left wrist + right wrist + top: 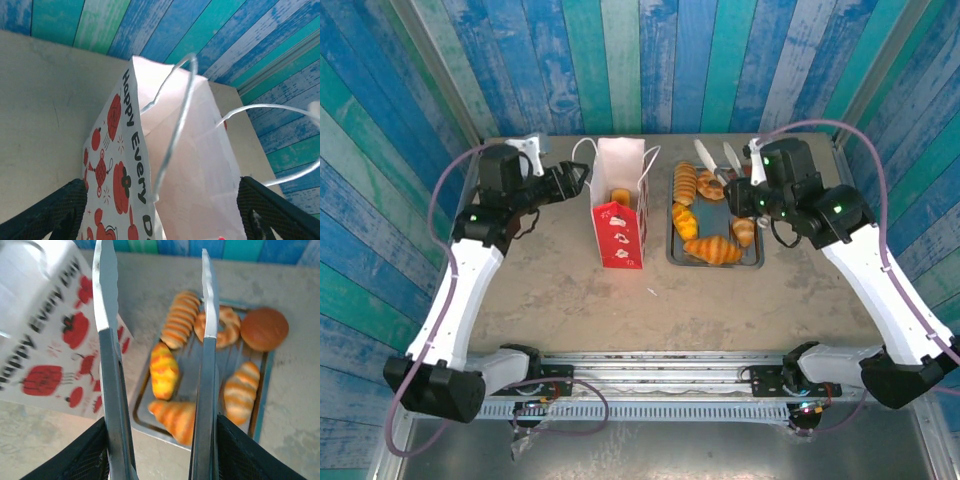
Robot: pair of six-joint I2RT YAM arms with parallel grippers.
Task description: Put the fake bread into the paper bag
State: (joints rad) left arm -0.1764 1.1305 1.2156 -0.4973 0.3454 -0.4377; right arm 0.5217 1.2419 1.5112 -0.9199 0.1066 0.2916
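left jaws apart beside paper bag (pixel 200 165), right jaws clamping tongs (pixel 111 370) (overhead: bread (pixel 618 195) inside bag)

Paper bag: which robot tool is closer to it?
Left. The left tool is open right beside the paper bag, on its left. The right tool is farther off, holding tongs over the tray.

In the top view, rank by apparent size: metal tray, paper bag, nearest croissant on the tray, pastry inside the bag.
1. metal tray and paper bag: near alike; the bag stands upright toward the camera, so unranked.
2. nearest croissant.
3. pastry inside the bag, partly hidden by its walls.
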